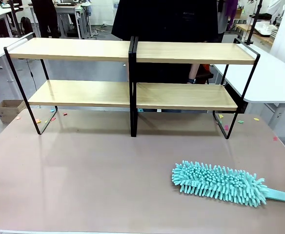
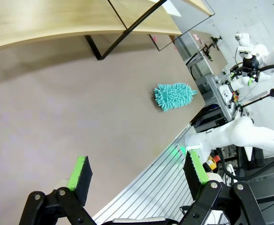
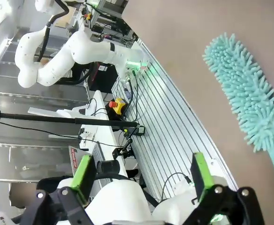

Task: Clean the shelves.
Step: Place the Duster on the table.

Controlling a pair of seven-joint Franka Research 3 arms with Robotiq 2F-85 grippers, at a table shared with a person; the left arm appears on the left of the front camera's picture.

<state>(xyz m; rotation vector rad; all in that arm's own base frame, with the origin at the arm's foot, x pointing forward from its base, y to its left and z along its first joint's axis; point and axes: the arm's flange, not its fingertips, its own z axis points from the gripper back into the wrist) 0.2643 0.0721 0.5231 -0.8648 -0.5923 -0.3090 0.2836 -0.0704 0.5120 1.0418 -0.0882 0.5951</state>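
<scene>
Shelves [image 1: 132, 73] are standing at the far side of the pinkish-brown bench [image 1: 93, 170], two sections joined side by side at a black middle post, two light wooden boards each on a thin black frame. All four boards are looking bare. A person in dark clothing [image 1: 167, 19] is standing just behind the shelves.

A teal fluffy duster [image 1: 218, 183] is lying flat on the bench near the right front, well apart from the shelves, its flat teal handle [image 1: 284, 196] running off toward the right edge. Small coloured paper scraps [image 1: 52, 117] are lying on the bench around the shelf feet.

Left wrist view: left tool [image 2: 137, 172] is hovering over the bench's near edge with its green pads [image 2: 79, 171] wide apart, nothing between them. The duster [image 2: 173, 96] is lying farther off, the shelves [image 2: 57, 18] along the top of that view.

Right wrist view: right tool [image 3: 141, 174] is also standing with fingers wide apart and gripping nothing, hanging past the bench's near edge over the ribbed metal base. The duster [image 3: 247, 93] is lying on the bench at the right side of that view, not touching the tool. The other white arm [image 3: 76, 51] is showing farther back.
</scene>
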